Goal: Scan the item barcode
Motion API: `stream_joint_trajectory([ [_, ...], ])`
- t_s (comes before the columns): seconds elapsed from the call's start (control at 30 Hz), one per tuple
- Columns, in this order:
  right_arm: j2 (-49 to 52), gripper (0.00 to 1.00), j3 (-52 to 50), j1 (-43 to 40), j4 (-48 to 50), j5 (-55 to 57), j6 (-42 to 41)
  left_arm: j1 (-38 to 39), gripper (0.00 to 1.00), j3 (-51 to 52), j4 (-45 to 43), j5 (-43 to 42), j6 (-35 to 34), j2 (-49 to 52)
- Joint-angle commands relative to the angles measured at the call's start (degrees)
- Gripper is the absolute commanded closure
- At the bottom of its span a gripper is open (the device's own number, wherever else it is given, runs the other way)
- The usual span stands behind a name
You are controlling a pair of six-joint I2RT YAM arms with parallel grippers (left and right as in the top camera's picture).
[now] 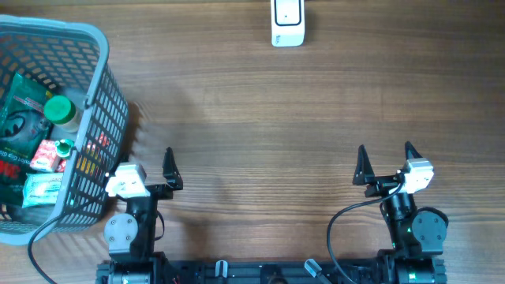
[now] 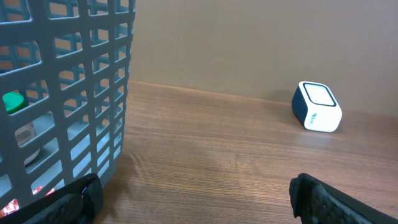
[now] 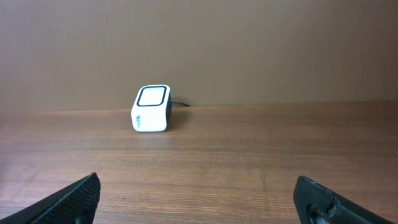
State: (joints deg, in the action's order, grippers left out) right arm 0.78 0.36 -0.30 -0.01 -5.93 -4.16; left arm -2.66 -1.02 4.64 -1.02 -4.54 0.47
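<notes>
Left hand and right hand both gape wide, empty. One basket, cut off at the left edge, holds two green-capped bottles and several overlapping packets. One scanner stands across the counter.

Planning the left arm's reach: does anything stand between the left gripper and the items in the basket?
Yes. The basket's mesh wall stands between the left gripper and the items; it probably has to go over the rim.
</notes>
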Motion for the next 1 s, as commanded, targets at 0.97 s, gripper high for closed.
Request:
stream_joint_trajectory([
  [0.97, -0.5, 0.0, -0.07, 0.24, 0.33, 0.13, 0.79, -0.35, 0.0, -2.4, -14.34, -20.06, -8.35, -0.2],
])
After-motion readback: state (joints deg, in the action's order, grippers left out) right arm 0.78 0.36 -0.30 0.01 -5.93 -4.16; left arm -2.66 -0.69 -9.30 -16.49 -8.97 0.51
